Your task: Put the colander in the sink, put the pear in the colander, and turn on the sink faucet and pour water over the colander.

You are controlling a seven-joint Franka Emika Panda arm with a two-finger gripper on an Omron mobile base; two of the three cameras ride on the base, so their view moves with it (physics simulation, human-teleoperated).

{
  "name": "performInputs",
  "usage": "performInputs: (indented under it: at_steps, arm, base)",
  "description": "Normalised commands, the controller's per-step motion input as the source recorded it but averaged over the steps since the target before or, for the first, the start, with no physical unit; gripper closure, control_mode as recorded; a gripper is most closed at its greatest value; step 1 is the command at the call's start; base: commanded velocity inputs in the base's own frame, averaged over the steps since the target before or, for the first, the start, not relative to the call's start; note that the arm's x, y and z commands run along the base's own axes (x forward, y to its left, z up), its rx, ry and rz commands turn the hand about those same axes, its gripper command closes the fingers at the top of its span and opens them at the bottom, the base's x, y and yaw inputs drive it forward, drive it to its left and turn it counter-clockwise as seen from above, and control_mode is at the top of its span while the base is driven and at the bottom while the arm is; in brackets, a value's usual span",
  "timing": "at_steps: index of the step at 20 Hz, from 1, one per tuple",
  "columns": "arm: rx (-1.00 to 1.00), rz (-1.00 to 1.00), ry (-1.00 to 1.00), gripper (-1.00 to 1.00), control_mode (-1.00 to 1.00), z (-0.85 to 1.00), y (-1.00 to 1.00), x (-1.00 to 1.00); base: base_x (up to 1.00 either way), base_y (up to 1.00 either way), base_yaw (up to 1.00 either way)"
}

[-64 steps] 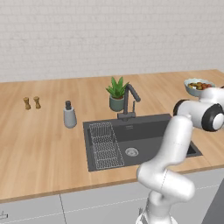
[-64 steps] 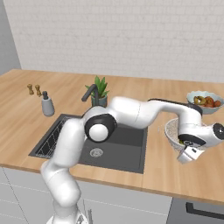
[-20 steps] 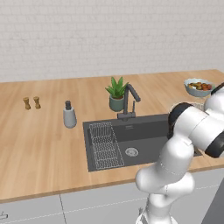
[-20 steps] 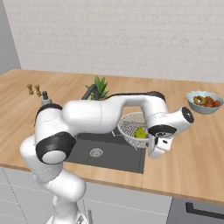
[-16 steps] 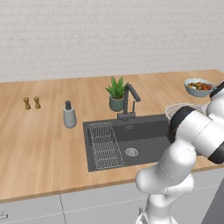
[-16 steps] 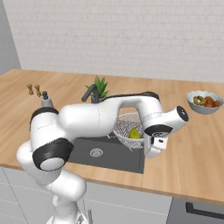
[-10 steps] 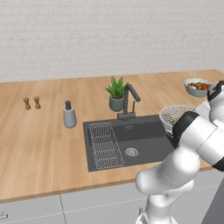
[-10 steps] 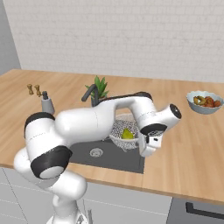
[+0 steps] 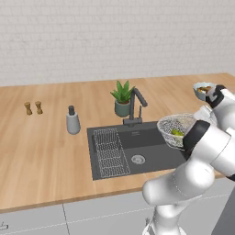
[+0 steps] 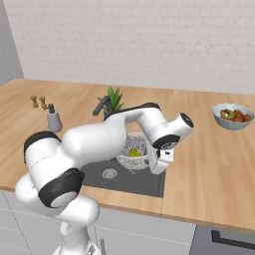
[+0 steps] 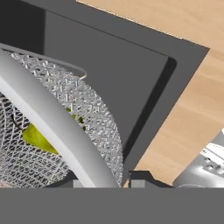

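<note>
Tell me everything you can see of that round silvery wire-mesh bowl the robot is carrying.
The round white-silver wire-mesh colander has a fine woven basket and a smooth solid rim. It hangs tilted in the air over the right end of the dark grey rectangular sink, not resting on it. The two-finger gripper is clamped on its rim. A small yellow-green pear already lies inside, seen through the mesh. No water is on it.

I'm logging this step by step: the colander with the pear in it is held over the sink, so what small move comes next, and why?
Probably move the colander further left over the sink while lowering it. The fingers grip its rim, the pear already lies inside, and it hangs above the right part of the basin, not yet resting on the bottom. The faucet comes after.
</note>
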Motion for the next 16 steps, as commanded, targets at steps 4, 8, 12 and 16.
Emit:
performInputs:
  at_steps: [4,8,12,16]
  arm:
    - [0.00,0.08,0.00,1.00,-1.00,-0.05,0.20,0.15]
    - [0.00,0.08,0.00,1.00,-1.00,-0.08,0.23,0.12]
    - [0.00,0.10,0.03,1.00,-1.00,-0.28,0.23,0.12]
    - [0.03,0.10,0.05,1.00,-1.00,-0.20,0.07,0.23]
  base:
    - [0.00,0.00,0.00]
    - [0.00,0.00,0.00]
    - [0.00,0.00,0.00]
    - [0.00,0.00,0.00]
